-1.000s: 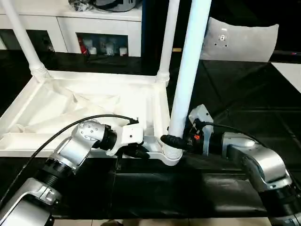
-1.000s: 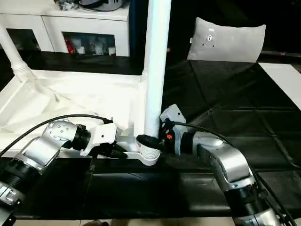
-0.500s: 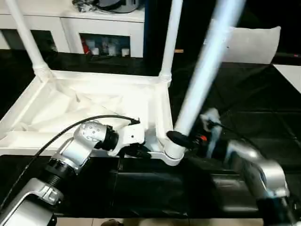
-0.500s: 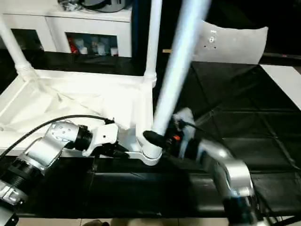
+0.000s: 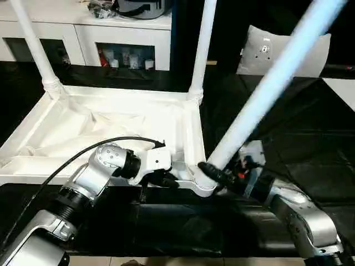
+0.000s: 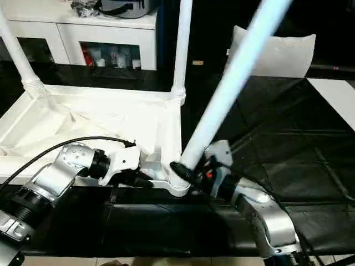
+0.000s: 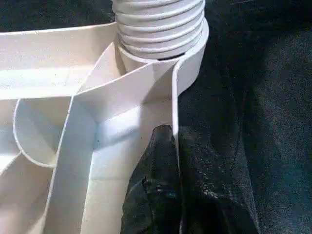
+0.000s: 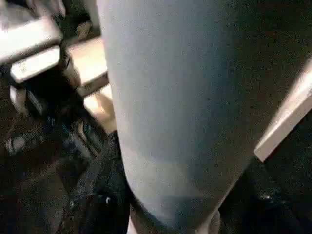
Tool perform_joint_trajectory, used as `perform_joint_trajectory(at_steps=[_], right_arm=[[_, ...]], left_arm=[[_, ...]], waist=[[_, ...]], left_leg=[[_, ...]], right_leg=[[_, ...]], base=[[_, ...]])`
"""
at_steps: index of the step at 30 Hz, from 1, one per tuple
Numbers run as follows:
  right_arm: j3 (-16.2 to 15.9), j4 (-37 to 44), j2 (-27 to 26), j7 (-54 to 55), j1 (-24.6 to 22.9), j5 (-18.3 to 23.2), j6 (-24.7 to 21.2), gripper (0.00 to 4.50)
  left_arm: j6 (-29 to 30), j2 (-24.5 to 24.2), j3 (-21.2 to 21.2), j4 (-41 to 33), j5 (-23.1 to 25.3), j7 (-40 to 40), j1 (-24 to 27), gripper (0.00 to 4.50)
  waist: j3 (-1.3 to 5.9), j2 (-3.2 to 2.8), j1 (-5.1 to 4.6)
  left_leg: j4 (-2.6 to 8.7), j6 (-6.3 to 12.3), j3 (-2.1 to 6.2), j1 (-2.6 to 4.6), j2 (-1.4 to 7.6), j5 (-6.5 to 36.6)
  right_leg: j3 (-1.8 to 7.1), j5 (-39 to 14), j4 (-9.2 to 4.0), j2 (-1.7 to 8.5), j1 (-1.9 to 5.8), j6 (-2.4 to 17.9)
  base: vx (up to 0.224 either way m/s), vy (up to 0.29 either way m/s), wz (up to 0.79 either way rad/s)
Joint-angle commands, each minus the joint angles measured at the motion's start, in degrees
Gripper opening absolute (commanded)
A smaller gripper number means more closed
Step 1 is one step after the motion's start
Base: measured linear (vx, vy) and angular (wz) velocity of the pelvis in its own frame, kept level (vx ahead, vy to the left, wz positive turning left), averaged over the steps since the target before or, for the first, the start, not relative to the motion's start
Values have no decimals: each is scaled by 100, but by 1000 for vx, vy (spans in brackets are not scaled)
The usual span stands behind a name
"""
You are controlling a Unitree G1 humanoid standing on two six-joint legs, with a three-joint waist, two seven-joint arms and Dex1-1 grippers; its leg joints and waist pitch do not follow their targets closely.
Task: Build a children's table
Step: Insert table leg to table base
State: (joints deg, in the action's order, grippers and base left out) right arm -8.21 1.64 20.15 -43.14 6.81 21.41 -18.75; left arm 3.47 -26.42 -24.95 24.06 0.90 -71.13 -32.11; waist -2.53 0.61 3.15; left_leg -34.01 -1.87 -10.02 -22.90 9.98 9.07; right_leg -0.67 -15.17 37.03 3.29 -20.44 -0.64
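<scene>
a black sheet covers the work surface (image 5: 288, 138), with white cabinets (image 5: 119, 39) along its far side and a white cushion-like item (image 5: 277, 50) beyond its right part. the children's table lies upside down on the sheet, its ribbed hollow top (image 5: 111, 127) facing upward; all places below are given relative to this top. two legs stand upright in the far corners: one at the far left corner (image 5: 33, 47) and one at the far right corner (image 5: 202, 47). a third leg (image 5: 260, 97) meets the near right corner socket (image 5: 202, 185) but leans strongly away to the right rather than standing upright, so it does not appear seated. its ribbed end sits at the socket mouth in the left wrist view (image 7: 158, 24). the near left corner (image 5: 11, 166) carries no leg.

the left gripper (image 5: 161, 178) is closed on the near rim of the top just beside the socket, one black finger (image 7: 158, 161) lying against the inner wall. the right gripper (image 5: 213, 174) clasps the base of the leaning leg, its fingers wrapped around the tube.

judged progress: two of four legs fitted, the third under insertion and needing to be righted and pressed home, the fourth not yet begun; the table would then need turning upright.
</scene>
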Motion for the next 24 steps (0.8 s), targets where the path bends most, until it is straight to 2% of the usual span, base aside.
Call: perform_joint_trajectory(at_steps=[1, 2, 4, 5, 8, 9, 10, 11, 12, 13, 15, 16, 17, 18, 21, 24], right_arm=[[-350, -469, 258, -40, -200, -654, -203, 191], [-431, -499, 309, -106, -184, -717, -168, 191], [-498, -545, 351, -196, -164, -746, -153, 191], [-547, -589, 383, -235, -148, -777, -137, 191], [-673, -671, 462, -331, -106, -843, -98, 191], [-772, -755, 495, -402, -35, -892, -74, 191], [-772, -755, 495, -402, -35, -892, -74, 191], [-895, -855, 507, -515, 97, -923, -85, 191], [-924, -878, 507, -553, 136, -930, -95, 191], [-930, -880, 508, -565, 143, -929, -101, 191], [-1058, -929, 553, -831, 279, -922, -222, 191], [-1085, -933, 571, -890, 298, -933, -245, 191], [-1130, -932, 605, -947, 306, -953, -247, 191], [-1161, -931, 629, -981, 310, -963, -245, 191], [-1201, -902, 654, -1004, 291, -963, -234, 191], [-1206, -900, 620, -973, 285, -976, -204, 191]], left_arm=[[-119, -52, 86, -17, 5, -50, -114, 0], [-130, -58, 82, -12, 16, -46, -112, 0], [-143, -66, 82, -4, 23, -43, -113, 0], [-150, -73, 83, -3, 26, -45, -110, 0], [-164, -100, 80, -14, 32, -74, -106, 0], [-188, -129, 64, -23, 36, -135, -116, 0], [-188, -129, 64, -23, 36, -135, -116, 0], [-238, -161, 33, -13, 45, -229, -153, 0], [-254, -169, 25, -8, 49, -255, -168, 0], [-258, -170, 24, -4, 50, -260, -174, 0], [-351, -194, -12, 116, 96, -356, -332, 0], [-374, -198, -19, 145, 109, -373, -369, 0], [-412, -199, -17, 231, 133, -377, -448, 0], [-437, -199, -15, 291, 150, -378, -501, 0], [-494, -209, 0, 457, 221, -355, -646, 0], [-553, -244, 25, 556, 271, -340, -720, 0]], waist=[[304, -35, 13], [305, -7, 5], [307, -32, 1], [313, -2, 1], [299, 0, -6], [243, -9, -20], [242, -1, -35], [184, 14, -48], [202, 8, -61], [199, 7, -69], [101, 50, -100], [112, 34, -101], [45, 53, -113], [57, 49, -112], [12, 64, -116], [-39, 76, -113]], left_leg=[[413, -79, 111, 202, 320, 1377], [410, -68, 106, 199, 322, 1369], [415, -43, 113, 200, 320, 1316], [416, -42, 111, 206, 325, 1356], [432, -60, 119, 216, 328, 1494], [455, -89, 119, 219, 329, 1650], [463, -137, 123, 239, 325, 1825], [484, -156, 127, 239, 324, 1932], [489, -180, 135, 246, 323, 1962], [492, -188, 135, 252, 330, 1967], [525, -168, 133, 245, 322, 2069], [525, -181, 140, 269, 321, 2135], [548, -175, 145, 263, 327, 2196], [546, -187, 142, 278, 331, 2200], [574, -153, 141, 272, 340, 2095], [593, -186, 146, 279, 347, 2249]], right_leg=[[178, -130, -488, 449, 118, 1334], [181, -132, -491, 447, 115, 1331], [180, -4, -480, 434, 109, 1330], [179, 8, -487, 438, 109, 1336], [179, -144, -494, 441, 99, 1342], [185, -347, -527, 437, 69, 1321], [189, -621, -544, 443, 71, 1309], [200, -831, -575, 446, 38, 1274], [204, -922, -577, 449, 51, 1254], [209, -921, -581, 452, 45, 1249], [216, -1038, -616, 436, 4, 1208], [222, -1173, -622, 446, 10, 1192], [229, -1232, -637, 438, -21, 1170], [229, -1219, -636, 444, -14, 1177], [223, -963, -636, 441, -13, 1237], [230, -1253, -661, 463, -32, 1228]], base=[[0, 0, 0], [0, 0, 0], [0, 0, 0], [0, 0, 0], [0, 0, 0], [0, 0, 0], [0, 0, 0], [0, 0, 0], [0, 0, 0], [0, 0, 0], [0, 0, 0], [0, 0, 0], [0, 0, 0], [0, 0, 0], [0, 0, 0], [0, 0, 0]])
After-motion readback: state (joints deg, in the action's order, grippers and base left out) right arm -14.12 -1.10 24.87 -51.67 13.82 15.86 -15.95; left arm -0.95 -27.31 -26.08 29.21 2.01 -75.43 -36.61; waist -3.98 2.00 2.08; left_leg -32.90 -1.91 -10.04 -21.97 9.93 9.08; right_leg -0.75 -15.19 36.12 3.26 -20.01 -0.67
